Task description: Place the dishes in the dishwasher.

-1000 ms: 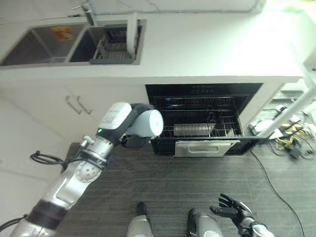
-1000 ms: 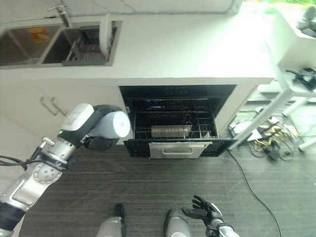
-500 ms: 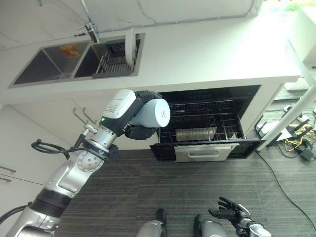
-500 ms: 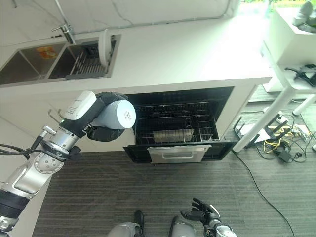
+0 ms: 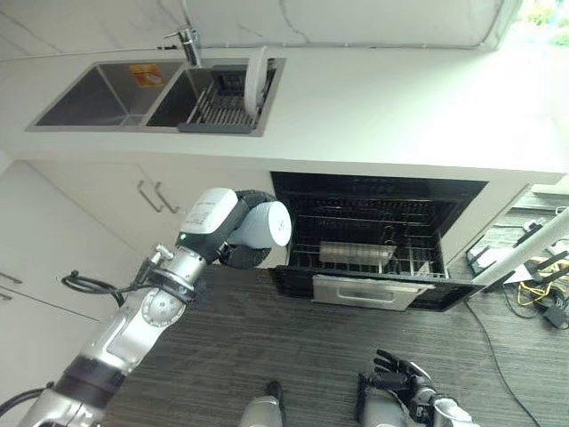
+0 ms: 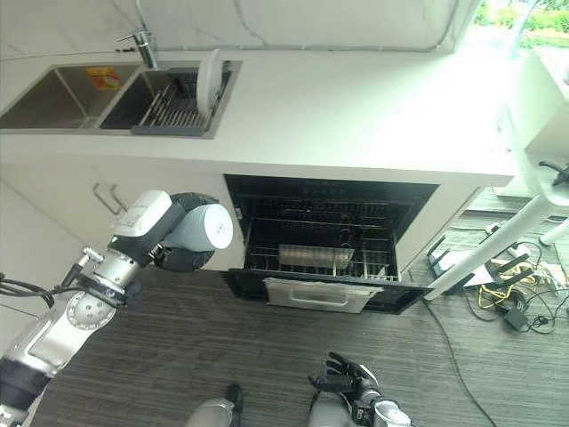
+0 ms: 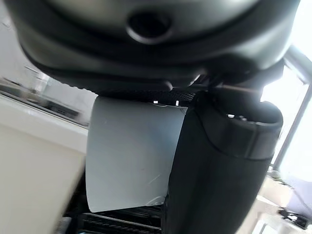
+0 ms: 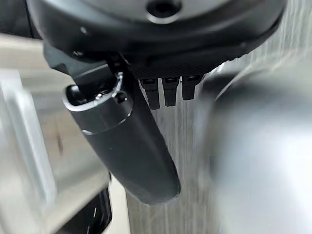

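The left robot hand (image 5: 242, 251) is clenched round a pale cup (image 5: 265, 224), thumb pressed along its side in the wrist view, the cup lying on its side with its base turned toward the open dishwasher (image 5: 378, 233); the dishwasher stands just beyond the cup, its rack (image 5: 360, 253) pulled out over the lowered door (image 5: 373, 292) and already carrying a pale ribbed oblong thing. The step in hand looks to be carrying the cup across to that rack; to do it well, bring the cup over a free stretch of wire beside the ribbed thing rather than on top; turn it mouth down before lowering, so it sits between the tines; let go only once it rests on the rack. A plate (image 5: 256, 78) stands upright in the drainer in the sink (image 5: 98, 84), up on the desk (image 5: 400, 98), at about the height of this robot hand; it waits its turn. The right robot hand (image 5: 400, 384) hangs low near the floor, fingers spread and relaxed, grasping nothing.
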